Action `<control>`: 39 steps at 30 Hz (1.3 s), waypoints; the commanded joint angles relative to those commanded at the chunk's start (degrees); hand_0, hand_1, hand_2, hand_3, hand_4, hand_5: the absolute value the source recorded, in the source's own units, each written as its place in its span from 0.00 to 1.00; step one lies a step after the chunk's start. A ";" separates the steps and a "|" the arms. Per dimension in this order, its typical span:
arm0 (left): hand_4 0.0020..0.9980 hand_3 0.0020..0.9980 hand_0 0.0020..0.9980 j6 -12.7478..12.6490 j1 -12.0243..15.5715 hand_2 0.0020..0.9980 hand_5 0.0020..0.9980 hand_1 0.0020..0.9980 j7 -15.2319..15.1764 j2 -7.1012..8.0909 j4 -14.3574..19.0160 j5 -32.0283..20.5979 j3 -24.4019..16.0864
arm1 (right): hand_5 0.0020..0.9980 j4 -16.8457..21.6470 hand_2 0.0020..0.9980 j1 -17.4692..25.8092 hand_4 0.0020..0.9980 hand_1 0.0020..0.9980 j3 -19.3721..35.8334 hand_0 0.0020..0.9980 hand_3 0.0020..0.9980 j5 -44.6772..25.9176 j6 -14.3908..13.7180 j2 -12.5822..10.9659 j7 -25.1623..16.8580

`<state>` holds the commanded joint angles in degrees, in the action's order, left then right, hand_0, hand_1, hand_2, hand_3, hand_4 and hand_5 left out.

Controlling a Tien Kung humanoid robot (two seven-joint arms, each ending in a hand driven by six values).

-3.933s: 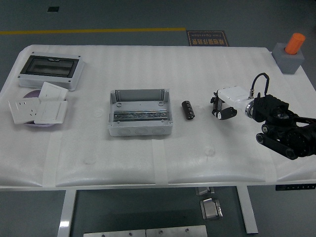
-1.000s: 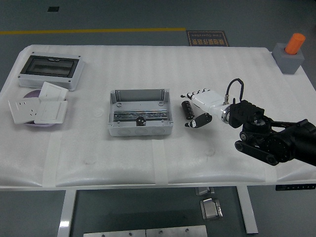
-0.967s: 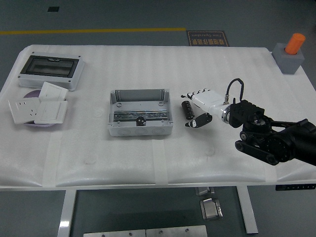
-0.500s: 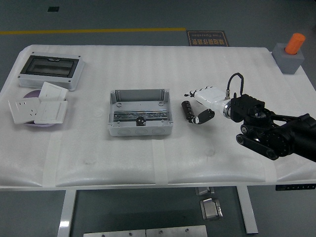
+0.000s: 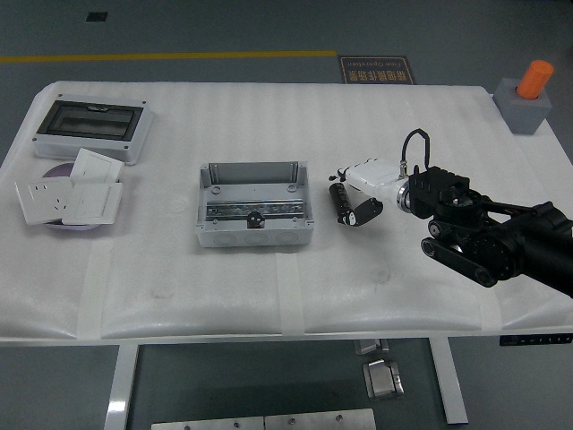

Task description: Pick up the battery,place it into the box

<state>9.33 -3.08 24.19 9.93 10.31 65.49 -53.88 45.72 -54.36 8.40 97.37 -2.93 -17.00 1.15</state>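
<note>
The battery (image 5: 340, 203), a small black cylinder, lies on the white table just right of the box. The box (image 5: 253, 205) is an open grey enclosure with a metal rail inside, at the table's middle. My right hand (image 5: 351, 193) is white with black fingertips and comes in from the right on a black arm. It sits right against the battery's right side. Its fingers (image 5: 341, 175) reach past the battery's far end and its thumb (image 5: 363, 212) is by the near end. The fingers are partly curled but not closed on the battery. My left arm is out of view.
A grey cover with a dark window (image 5: 90, 128) lies at the back left. White switch plates (image 5: 70, 195) are stacked on a purple disc at the left. A grey block with an orange cylinder (image 5: 528, 97) stands at the back right corner.
My right hand has moved left from the table's right side to the battery, then turned and curled its fingers closer around it. The battery has stayed on the table.
</note>
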 joint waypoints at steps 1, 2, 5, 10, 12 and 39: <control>0.46 0.55 0.63 0.00 -0.01 0.48 0.32 0.65 -0.02 0.00 0.00 -0.08 0.08 | 0.40 -0.18 0.85 0.10 0.79 0.82 0.29 0.90 0.91 0.47 0.38 0.05 -0.16; 0.46 0.55 0.63 0.00 -0.02 0.48 0.32 0.65 -0.03 0.00 0.00 -0.18 0.17 | 0.40 -0.30 0.85 0.17 0.79 0.82 0.52 0.90 0.91 0.82 0.67 0.08 -0.28; 0.45 0.55 0.63 -0.01 -0.07 0.48 0.33 0.66 -0.14 -0.01 0.00 -0.48 0.46 | 0.40 -0.68 0.84 0.49 0.77 0.82 1.29 0.90 0.90 2.16 1.57 0.10 -0.75; 0.45 0.55 0.63 -0.02 -0.09 0.48 0.33 0.66 -0.24 -0.01 0.00 -0.66 0.60 | 0.40 -0.78 0.84 0.57 0.77 0.82 1.48 0.90 0.90 2.41 1.40 -0.04 -1.11; 0.45 0.55 0.63 -0.02 -0.10 0.48 0.33 0.65 -0.28 0.00 0.00 -0.73 0.67 | 0.41 -0.67 0.83 0.48 0.76 0.81 1.32 0.89 0.90 1.98 0.87 -0.12 -1.15; 0.45 0.56 0.63 -0.22 0.27 0.48 0.33 0.65 -0.65 -0.25 0.00 -1.78 1.68 | 0.15 3.11 0.64 1.55 0.34 0.68 -4.48 0.80 0.68 -6.23 -8.89 -3.62 -0.33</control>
<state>9.11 -2.81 23.54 9.67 10.31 63.71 -52.20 48.83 -52.80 3.91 91.14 -11.82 -20.61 0.82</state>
